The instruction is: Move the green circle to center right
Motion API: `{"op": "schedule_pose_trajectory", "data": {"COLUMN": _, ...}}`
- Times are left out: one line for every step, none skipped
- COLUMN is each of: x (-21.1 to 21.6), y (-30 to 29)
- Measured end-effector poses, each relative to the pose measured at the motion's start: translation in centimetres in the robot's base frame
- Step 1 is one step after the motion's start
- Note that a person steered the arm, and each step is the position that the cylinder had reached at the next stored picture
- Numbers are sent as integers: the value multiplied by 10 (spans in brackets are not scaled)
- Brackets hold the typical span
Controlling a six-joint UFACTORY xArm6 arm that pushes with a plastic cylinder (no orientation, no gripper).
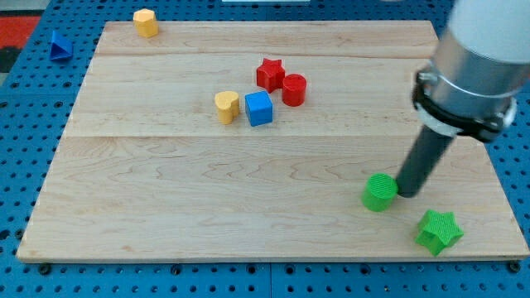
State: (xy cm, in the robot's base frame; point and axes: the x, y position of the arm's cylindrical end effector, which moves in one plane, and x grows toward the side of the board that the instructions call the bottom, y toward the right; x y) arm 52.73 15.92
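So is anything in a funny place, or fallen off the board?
Yes. A blue triangle sits off the wooden board, on the blue pegboard at the view's top left. A yellow block sits right at the board's top edge. Nothing looks broken.

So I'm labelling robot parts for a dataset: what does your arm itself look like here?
My arm enters at the view's top right as a thick pale grey cylinder, blurred at the top. A black clamp ring circles its lower edge. Below that, a straight dark rod with a matte finish narrows down to my tip. No cables or markings show.
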Motion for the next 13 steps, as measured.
{"op": "schedule_pose_trajectory", "data": {"x": 18, "y": -5}}
{"op": "schedule_pose_trajectory", "data": {"x": 28, "y": -17}}
{"op": "schedule_pose_trajectory", "data": {"x": 6, "y": -69}}
{"op": "schedule_pose_trajectory", "data": {"x": -44, "y": -102}}
{"op": "schedule_pose_trajectory", "data": {"x": -29, "y": -112}}
{"op": "schedule_pose_trajectory", "data": {"x": -12, "y": -143}}
{"op": "schedule_pose_trajectory", "data": {"x": -41, "y": -172}}
{"op": "schedule_pose_trajectory", "data": {"x": -76, "y": -153}}
{"op": "schedule_pose_trajectory", "data": {"x": -76, "y": -110}}
{"op": "schedule_pose_trajectory", "data": {"x": -54, "y": -105}}
{"op": "schedule_pose_trajectory", "data": {"x": -21, "y": -105}}
{"op": "schedule_pose_trajectory", "data": {"x": -12, "y": -102}}
{"op": "schedule_pose_trajectory", "data": {"x": -92, "y": -84}}
